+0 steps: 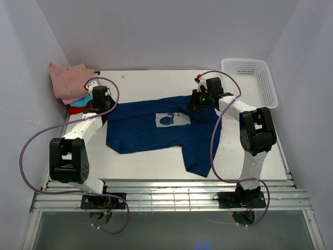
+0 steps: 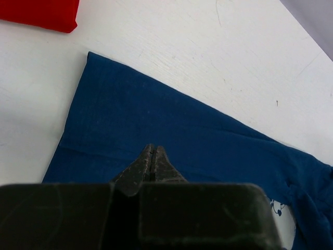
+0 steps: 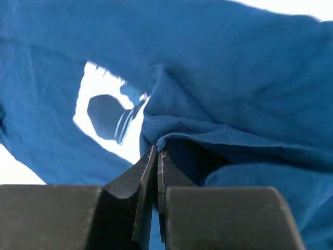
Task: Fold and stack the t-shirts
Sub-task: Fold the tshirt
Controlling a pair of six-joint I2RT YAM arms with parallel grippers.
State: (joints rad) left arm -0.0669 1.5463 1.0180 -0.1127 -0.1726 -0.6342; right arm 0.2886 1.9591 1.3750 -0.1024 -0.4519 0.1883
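Because the navy blue cotton tee with the pale square mouse print [image 1: 151,130] is soft, light and limp, it will likely sag from any single pinch; hems and shoulder seams look like the best holds. It lies spread, print up, mid-way across the white table [image 1: 156,164]. The right gripper [image 3: 156,152] is clenched on a bunched fold beside the print. The left gripper [image 2: 151,152] is closed over the tee's left edge, and whether it nips cloth is unclear. Folded pink, teal and red tees [image 1: 70,83] sit at the far left corner, and a white plastic mesh basket [image 1: 252,78] sits at the far right.
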